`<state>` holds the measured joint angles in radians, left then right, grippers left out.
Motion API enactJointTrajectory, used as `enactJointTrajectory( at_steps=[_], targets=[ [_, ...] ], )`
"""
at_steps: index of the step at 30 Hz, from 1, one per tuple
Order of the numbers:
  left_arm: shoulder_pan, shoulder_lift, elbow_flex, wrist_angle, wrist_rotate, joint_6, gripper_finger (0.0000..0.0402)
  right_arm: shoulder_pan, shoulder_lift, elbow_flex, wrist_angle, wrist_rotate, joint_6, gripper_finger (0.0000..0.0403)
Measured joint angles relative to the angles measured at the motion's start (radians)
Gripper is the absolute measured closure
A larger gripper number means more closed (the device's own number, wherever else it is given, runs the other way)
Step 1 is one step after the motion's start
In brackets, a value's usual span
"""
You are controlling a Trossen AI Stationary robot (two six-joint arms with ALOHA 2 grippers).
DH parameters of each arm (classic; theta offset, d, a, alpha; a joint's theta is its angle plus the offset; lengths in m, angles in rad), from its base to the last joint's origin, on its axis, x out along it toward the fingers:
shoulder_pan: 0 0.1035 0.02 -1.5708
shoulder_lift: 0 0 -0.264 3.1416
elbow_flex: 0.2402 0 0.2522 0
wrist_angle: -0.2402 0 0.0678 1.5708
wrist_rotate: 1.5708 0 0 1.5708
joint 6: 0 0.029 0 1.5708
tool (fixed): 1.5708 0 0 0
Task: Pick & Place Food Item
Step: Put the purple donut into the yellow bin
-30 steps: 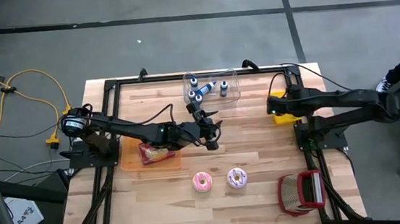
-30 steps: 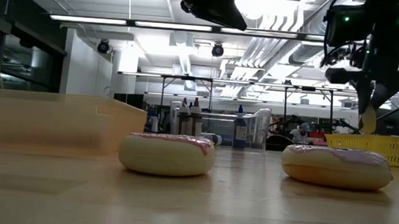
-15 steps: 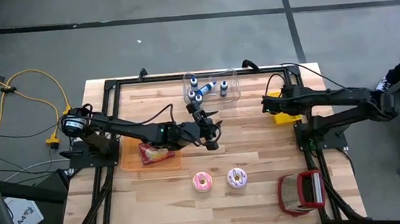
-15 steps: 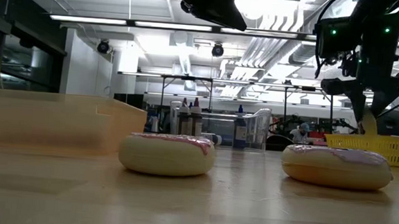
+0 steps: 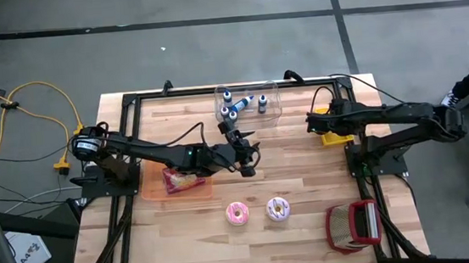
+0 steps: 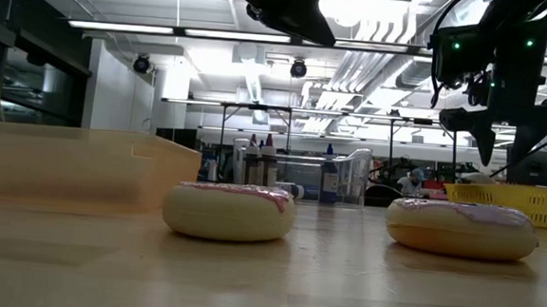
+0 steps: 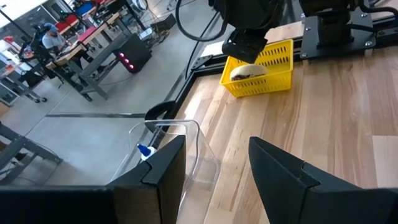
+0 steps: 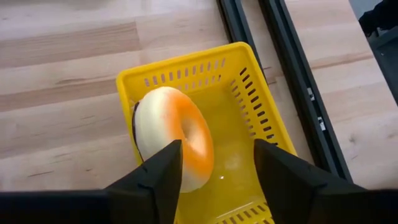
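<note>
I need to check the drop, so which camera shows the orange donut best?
The right wrist view: the orange donut is in plain view, leaning in the yellow basket. The left wrist view shows it small and far; the high view hides it under the arm, and the low view barely shows it.

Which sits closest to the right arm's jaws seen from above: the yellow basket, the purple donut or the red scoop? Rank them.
From the right gripper:
1. Yellow basket, directly beneath, far right side.
2. Purple donut, near middle.
3. Red scoop, near right corner.
</note>
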<state>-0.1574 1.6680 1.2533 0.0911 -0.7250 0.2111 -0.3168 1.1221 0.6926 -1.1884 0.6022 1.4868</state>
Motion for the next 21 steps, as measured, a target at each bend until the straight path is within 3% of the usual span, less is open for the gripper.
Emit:
enactJointTrajectory(
  at_steps=[8, 16, 21],
  targets=[
    [0.0, 0.0, 0.0, -0.008, 0.0, -0.003, 0.0234, 0.001, 0.0, 0.0, 0.012, 0.014, -0.032, 0.0217],
    [0.0, 0.0, 0.0, -0.009, 0.0, -0.003, 0.0234, 0.0, -0.064, 0.033, 0.057, 0.046, -0.178, 0.0219],
    [-0.013, 0.0, 0.0, -0.028, -0.008, -0.002, 0.0234, 0.001, -0.13, 0.075, 0.131, -0.016, -0.335, 0.0219]
  ],
)
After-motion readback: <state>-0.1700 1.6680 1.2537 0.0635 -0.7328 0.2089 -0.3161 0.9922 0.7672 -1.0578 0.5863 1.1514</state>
